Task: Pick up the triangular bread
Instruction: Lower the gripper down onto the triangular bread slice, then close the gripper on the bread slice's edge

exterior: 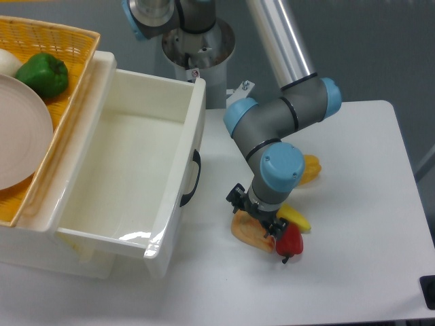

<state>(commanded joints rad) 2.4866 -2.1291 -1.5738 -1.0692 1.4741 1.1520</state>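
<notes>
the gripper hangs from the arm's blue-capped wrist, pointing down at the table. directly beneath it lies the triangular bread, tan-orange and flat on the tabletop, its upper edge hidden under the fingers. the fingers seem to sit on or around the bread, but from this angle i cannot tell whether they are spread or closed on it.

just to the right of the gripper lies a yellow banana, and just below that a red pepper, which touches or nearly touches the bread's right end. further right and above, partly hidden behind the wrist, sits a glossy yellow-orange pepper.

to the left of the gripper stands a white drawer box with a dark handle facing the tool; only its white floor shows inside. further left, a yellow woven basket holds a green pepper, a pale plate and a white object at the edge.
</notes>
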